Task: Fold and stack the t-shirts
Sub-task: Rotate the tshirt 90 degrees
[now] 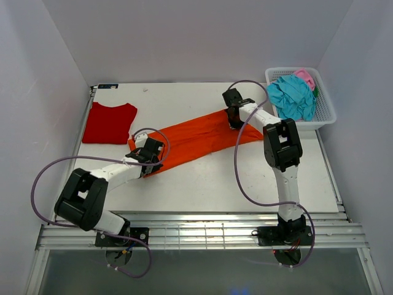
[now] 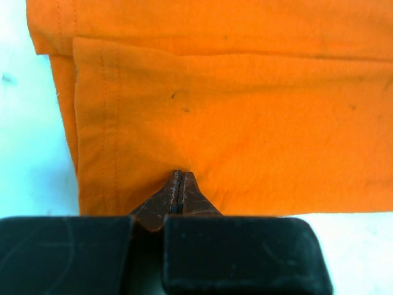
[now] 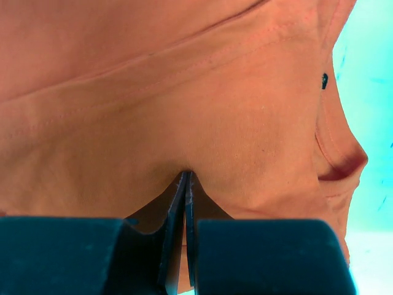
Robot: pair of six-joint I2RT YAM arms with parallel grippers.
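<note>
Top view alone: the whole table (image 1: 215, 184), both arms, and the orange t-shirt (image 1: 196, 138) drawn into a long slanted band across the middle of the surface. It runs from the left gripper (image 1: 149, 161) at its nearer, left end to the right gripper (image 1: 233, 121) at its farther, right end.
Left wrist view alone: a stitched hem runs down the cloth's left side, one layer is folded over another, and there are a few small dark specks. The weave lies flat and smooth.
Right wrist view alone: curved seams and soft ridges gather toward the fingertips, and a rounded fold bulges at the right.
Left gripper: the jaws are pressed together with no gap, their dark tips nipping the near edge of the orange cloth.
Right gripper: the jaws are closed tight, and the cloth puckers where it enters the tips.
Red t-shirt (image 1: 109, 123): it lies flat as a neat rectangle at the far left corner, along the left edge, apart from the orange one.
Basket (image 1: 325, 117): white plastic lattice at the far right corner.
Basket contents: a crumpled teal t-shirt (image 1: 293, 97), with a pink t-shirt (image 1: 305, 77) behind it.
Table: white, matte, with a ribbed metal rail along the near edge.
</note>
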